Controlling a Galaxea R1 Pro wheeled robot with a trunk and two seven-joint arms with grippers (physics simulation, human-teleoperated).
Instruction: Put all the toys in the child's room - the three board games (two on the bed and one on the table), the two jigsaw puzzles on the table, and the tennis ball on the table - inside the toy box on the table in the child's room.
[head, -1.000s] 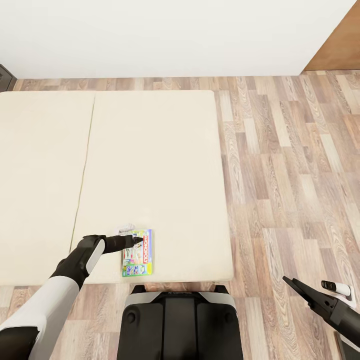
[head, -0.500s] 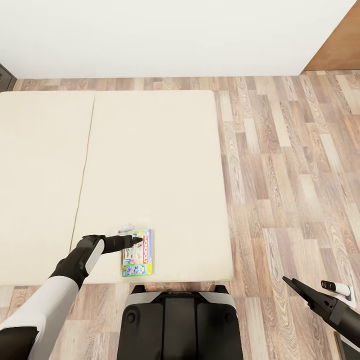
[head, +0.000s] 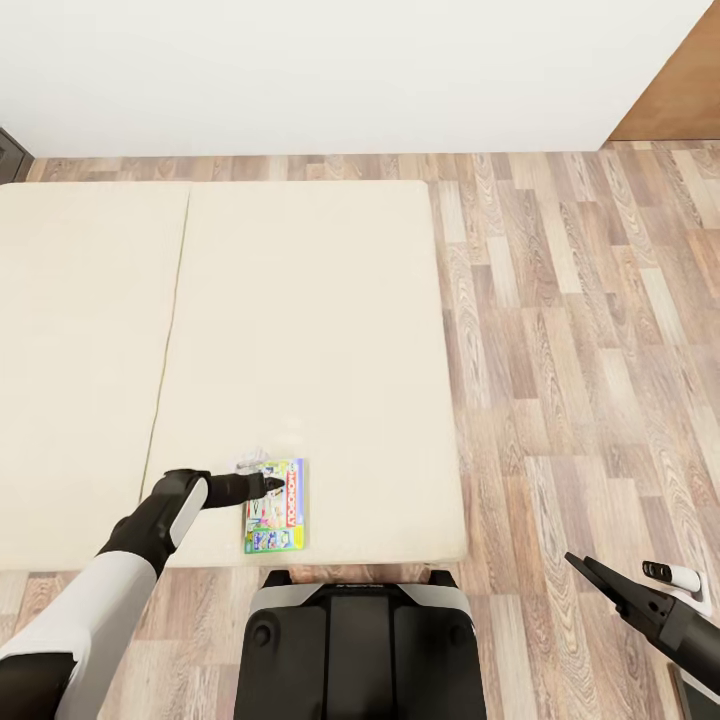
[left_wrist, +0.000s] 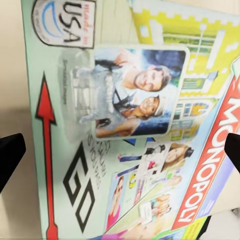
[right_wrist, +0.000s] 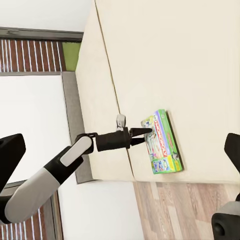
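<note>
One of the board games, a white-green MONOPOLY box with a red band, lies flat near the front edge of the bed. My left gripper hovers low over the box's far end. In the left wrist view the box spans the picture, and the left gripper's black fingertips stand wide apart on either side, so it is open. The right wrist view shows the same box with the left gripper at it. My right gripper hangs open over the floor, far right of the bed.
Wood-plank floor stretches right of the bed. A white wall runs behind it, with a brown door at the far right. My dark base stands against the bed's front edge. A grey bed frame borders the mattress.
The left gripper has drawn back very slightly over the box. The box, the right arm and the camera have not moved.
</note>
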